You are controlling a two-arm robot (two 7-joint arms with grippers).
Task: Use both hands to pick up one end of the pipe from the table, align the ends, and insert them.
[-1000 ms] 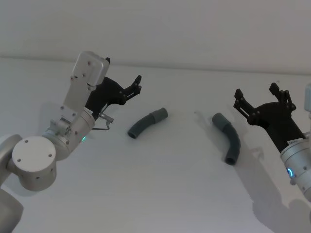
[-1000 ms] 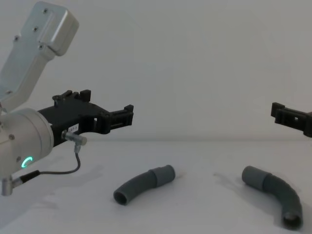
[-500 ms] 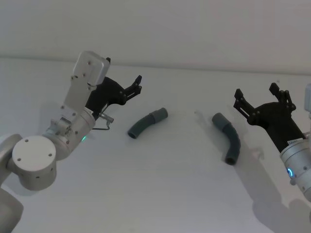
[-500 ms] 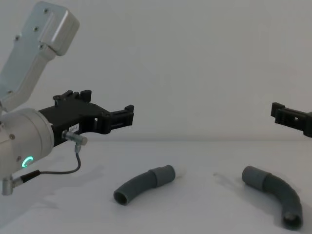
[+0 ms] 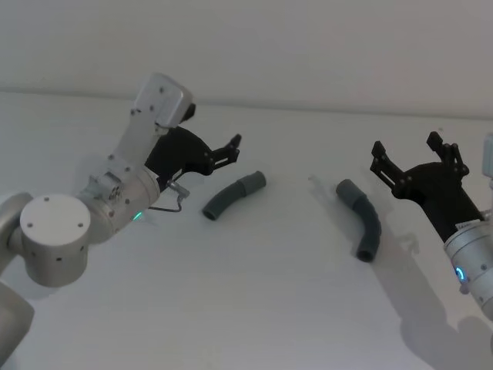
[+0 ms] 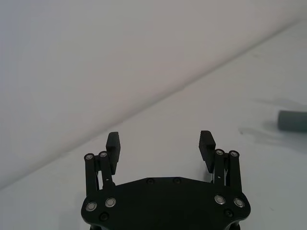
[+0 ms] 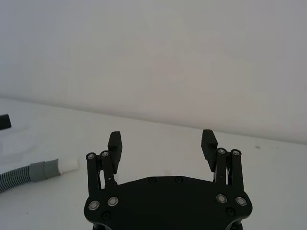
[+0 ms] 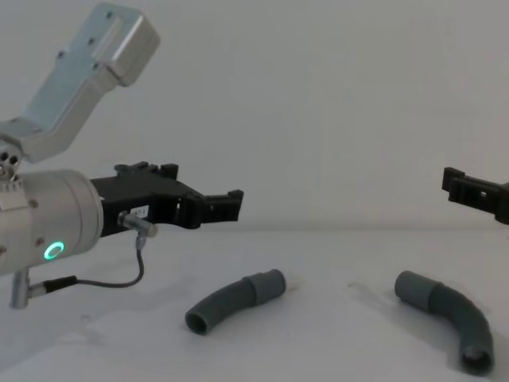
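Reaching for the pickups, by my read; neither piece is lifted yet. Left gripper [image 5: 233,149] hangs above the table [image 5: 254,308], jaws spread wide and empty; left pipe piece [image 5: 229,195] lies just ahead of and below those jaws. Right gripper [image 5: 406,148] is also wide open and empty; right pipe piece [image 5: 370,220] lies below and inboard of its jaws, not between them.

To do it well: bring each pair of jaws down across the ribbed body just behind the cuff, not on it, so the mating ends stay free; clamp square to the hose or the curve may twist on the lift.

Containers: the only receptacle is the plain grey socket [image 5: 253,183] on the right piece; nothing is seated in it. The collar [image 7: 44,170] with its white tip [image 7: 68,164] lies well apart from it; probably the left piece's end.
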